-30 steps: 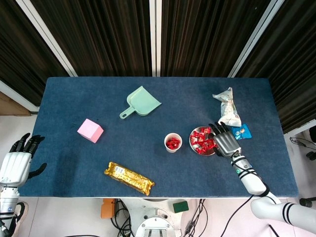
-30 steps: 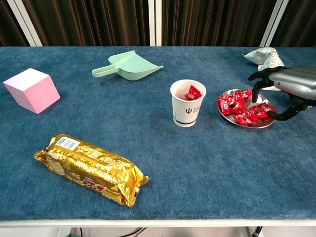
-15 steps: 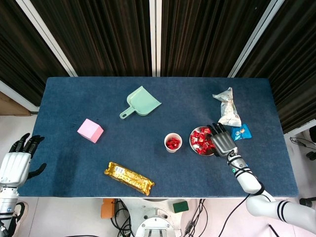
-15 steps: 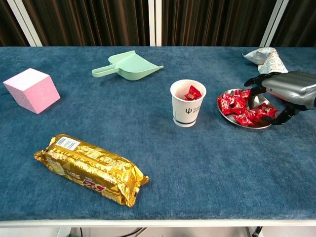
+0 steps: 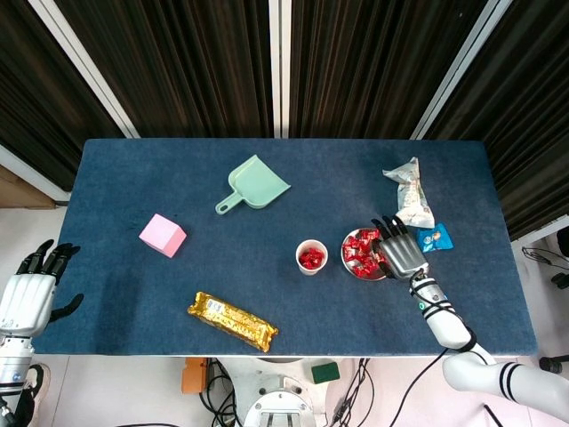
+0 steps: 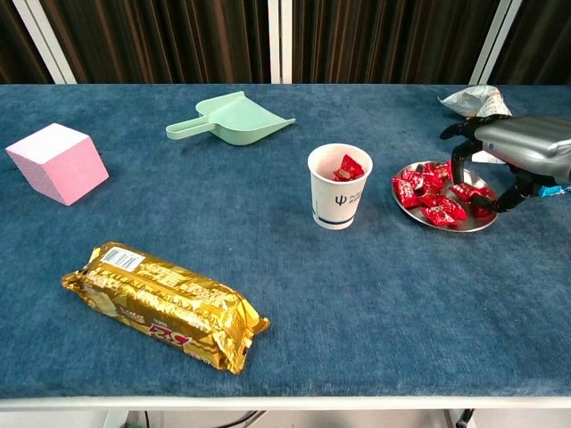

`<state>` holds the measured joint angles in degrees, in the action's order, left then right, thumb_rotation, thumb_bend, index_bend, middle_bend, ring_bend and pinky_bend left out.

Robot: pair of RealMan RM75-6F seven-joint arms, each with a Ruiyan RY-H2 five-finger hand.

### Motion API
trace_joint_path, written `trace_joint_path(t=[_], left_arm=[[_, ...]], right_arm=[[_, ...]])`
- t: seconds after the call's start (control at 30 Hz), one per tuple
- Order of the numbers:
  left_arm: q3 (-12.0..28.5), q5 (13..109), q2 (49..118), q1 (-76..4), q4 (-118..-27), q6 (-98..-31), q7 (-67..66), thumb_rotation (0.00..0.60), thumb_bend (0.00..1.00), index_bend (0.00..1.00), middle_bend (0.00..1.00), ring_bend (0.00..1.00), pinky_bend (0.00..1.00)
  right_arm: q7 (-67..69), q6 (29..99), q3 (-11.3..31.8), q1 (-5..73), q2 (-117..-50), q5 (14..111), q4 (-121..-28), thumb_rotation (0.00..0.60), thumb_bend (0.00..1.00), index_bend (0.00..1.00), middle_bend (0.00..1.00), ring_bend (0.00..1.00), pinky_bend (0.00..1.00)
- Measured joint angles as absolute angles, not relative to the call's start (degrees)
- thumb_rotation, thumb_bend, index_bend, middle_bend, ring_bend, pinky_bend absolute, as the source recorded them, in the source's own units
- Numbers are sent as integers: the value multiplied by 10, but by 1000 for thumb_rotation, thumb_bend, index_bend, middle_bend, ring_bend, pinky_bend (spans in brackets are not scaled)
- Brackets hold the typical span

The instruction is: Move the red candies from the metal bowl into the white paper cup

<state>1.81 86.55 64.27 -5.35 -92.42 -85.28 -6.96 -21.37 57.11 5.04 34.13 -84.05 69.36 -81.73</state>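
Right hand (image 6: 517, 152) is held over metal bowl (image 6: 443, 222), fingers spread and curled down into red candies (image 6: 434, 194); whether one is held cannot be told. White paper cup (image 6: 339, 187) is just beside.

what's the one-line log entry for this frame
phase: picking candy | right hand: pinching a red candy over metal bowl | white paper cup: holds some candies | left hand: idle, off table

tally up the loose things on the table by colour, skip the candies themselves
Pink: 1, cube
Green: 1, dustpan
Gold: 1, biscuit pack
White: 2, paper cup and crumpled bag
Silver: 1, metal bowl
Blue: 1, small packet
Total: 7
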Motion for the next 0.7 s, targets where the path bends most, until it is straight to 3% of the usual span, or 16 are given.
trace_joint_path(t=[0.23,0.57,0.63,0.7], left_arm=[[18,868,643,-54,-924,-853,-70,600,190,174,155,57,205],[17,879,645,-53,-914,-863,-60,600,190,176,155,57,206],[18,877,645,-53,-913,-863,-59,600,190,176,155,57,206],[18,875,644,-53,-913,-862,-57,600,190,176,155,57,205]], right_arm=[[-170,616,67,343,-820,765,-874,600,391,586,55,0,0],[-180,600,90,384,-846,784,-906,600,391,572,50,0,0],[-180,593,92,391,-858,782,-901,600,387,532,48,0,0],[-180,586,92,397,-866,782,-896,600,371,399,39,0,0]])
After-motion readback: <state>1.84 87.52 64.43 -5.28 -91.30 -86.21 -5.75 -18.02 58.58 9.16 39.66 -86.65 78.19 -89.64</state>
